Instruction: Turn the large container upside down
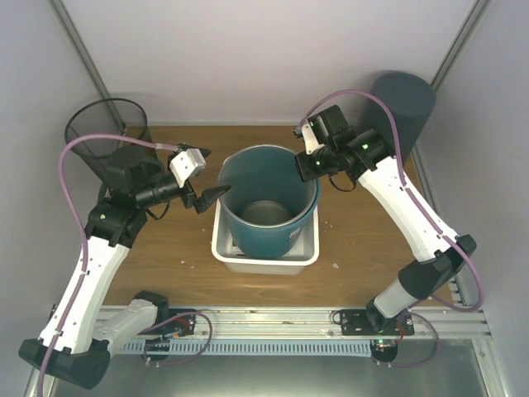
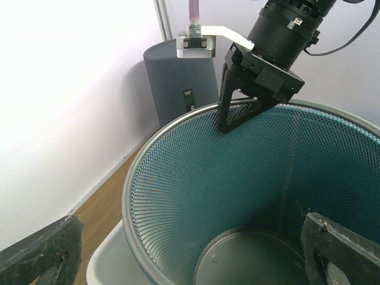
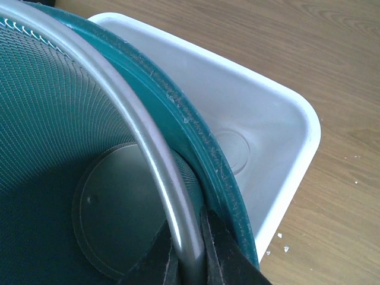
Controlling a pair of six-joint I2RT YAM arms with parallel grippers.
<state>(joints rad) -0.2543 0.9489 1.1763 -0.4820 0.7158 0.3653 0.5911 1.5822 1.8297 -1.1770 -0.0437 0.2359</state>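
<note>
The large container (image 1: 248,178) is a round mesh bin with a silver rim (image 3: 136,119), standing upright with its mouth up. It is nested in a teal tub (image 3: 199,139), which sits in a white tray (image 1: 264,265). My right gripper (image 3: 190,255) is shut on the bin's far-right rim, one finger inside the mesh and the other between mesh and tub. It shows in the left wrist view as the right gripper (image 2: 228,122) on the far rim. My left gripper (image 1: 211,174) is wide open at the bin's left rim. Its fingers hover by the near wall (image 2: 148,196) without touching.
A black mesh basket (image 1: 103,132) stands at the back left corner. A dark grey cylinder (image 1: 405,99) stands at the back right, against the wall. White crumbs (image 1: 335,265) lie on the wooden table right of the tray. Enclosure walls are close on three sides.
</note>
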